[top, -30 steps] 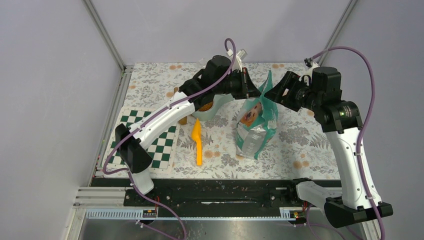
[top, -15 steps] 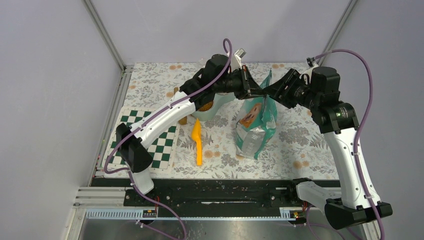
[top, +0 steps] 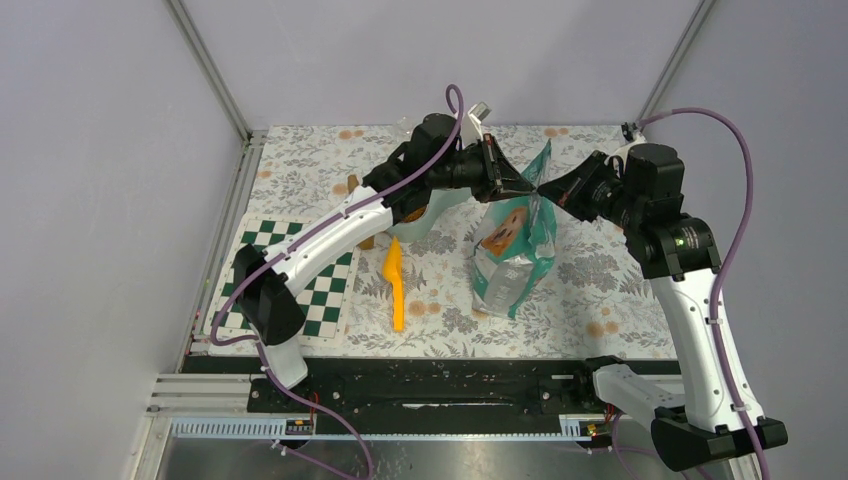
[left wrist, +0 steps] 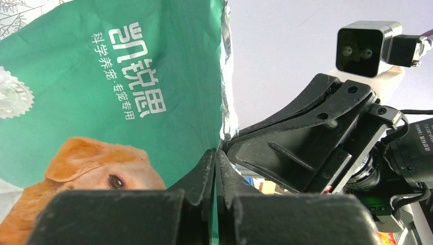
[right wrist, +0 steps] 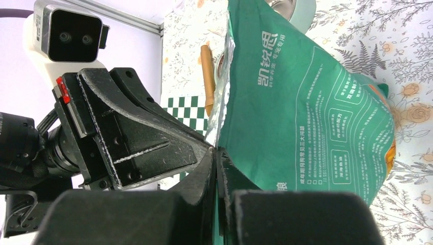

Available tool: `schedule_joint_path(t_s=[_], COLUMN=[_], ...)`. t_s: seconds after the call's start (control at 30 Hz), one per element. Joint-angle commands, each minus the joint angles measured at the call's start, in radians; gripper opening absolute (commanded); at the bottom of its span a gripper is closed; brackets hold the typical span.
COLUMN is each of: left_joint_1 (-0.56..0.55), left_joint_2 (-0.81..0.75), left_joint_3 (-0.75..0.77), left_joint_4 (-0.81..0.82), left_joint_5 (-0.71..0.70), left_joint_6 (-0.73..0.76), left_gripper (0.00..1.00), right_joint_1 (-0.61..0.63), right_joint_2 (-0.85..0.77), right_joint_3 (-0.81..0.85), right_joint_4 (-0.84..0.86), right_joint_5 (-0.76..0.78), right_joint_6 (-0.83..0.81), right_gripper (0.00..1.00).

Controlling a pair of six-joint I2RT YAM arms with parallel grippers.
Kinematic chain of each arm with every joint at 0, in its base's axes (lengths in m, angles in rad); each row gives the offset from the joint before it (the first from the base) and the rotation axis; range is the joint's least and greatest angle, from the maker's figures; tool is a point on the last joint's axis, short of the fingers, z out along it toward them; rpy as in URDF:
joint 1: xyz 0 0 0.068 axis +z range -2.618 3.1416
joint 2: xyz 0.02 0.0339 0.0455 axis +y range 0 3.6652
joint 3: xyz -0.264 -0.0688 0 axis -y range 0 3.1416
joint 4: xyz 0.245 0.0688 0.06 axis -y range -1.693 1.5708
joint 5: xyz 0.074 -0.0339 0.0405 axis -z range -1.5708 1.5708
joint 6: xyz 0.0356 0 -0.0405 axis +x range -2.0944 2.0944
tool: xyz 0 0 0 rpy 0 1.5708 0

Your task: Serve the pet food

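The teal-and-silver bag (top: 515, 245) with a golden dog stands upright mid-table. My left gripper (top: 527, 187) is shut on the bag's top edge from the left, with green film between its jaws (left wrist: 215, 153). My right gripper (top: 548, 190) meets it tip to tip from the right and is shut on the same edge (right wrist: 215, 152). The bag's printed face (left wrist: 127, 76) fills the left wrist view, and its back (right wrist: 306, 102) fills the right wrist view. The pet food is hidden; the bag's inside does not show.
An orange scoop (top: 397, 285) lies on the floral cloth left of the bag. A pale bowl (top: 422, 222) sits partly under the left arm. A green checkered mat (top: 325, 285) lies at the left. Frame posts and grey walls enclose the table.
My right gripper has shut on the bag's top edge. The left gripper has kept its grip, and the bag's top stands slightly straighter.
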Motion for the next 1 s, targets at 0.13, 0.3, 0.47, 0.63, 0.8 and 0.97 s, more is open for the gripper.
schedule_joint_path(t_s=[0.13, 0.3, 0.47, 0.63, 0.8, 0.97], left_joint_1=[-0.004, -0.004, -0.005, -0.005, -0.005, -0.038], left_joint_2=[-0.038, -0.030, -0.024, -0.022, -0.020, -0.014], left_joint_3=[-0.015, -0.017, -0.019, -0.017, -0.017, 0.068], left_joint_4=[0.092, 0.124, 0.145, 0.158, 0.162, -0.040], left_joint_5=[0.053, 0.081, 0.102, 0.113, 0.116, -0.006], left_joint_6=[-0.042, -0.064, -0.071, -0.071, -0.061, 0.146], left_gripper=[0.00, 0.00, 0.00, 0.00, 0.00, 0.00], right_joint_1=[0.001, 0.000, 0.001, 0.001, 0.001, 0.001], right_joint_2=[0.019, 0.068, 0.091, 0.114, 0.110, 0.081], right_joint_3=[0.051, 0.105, 0.116, 0.111, 0.099, 0.059], right_joint_4=[-0.084, -0.135, -0.135, -0.132, -0.122, -0.054], right_joint_5=[0.025, 0.022, 0.019, 0.002, -0.012, -0.041], right_joint_6=[-0.133, -0.172, -0.170, -0.167, -0.166, -0.159], right_gripper=[0.00, 0.24, 0.41, 0.31, 0.00, 0.00])
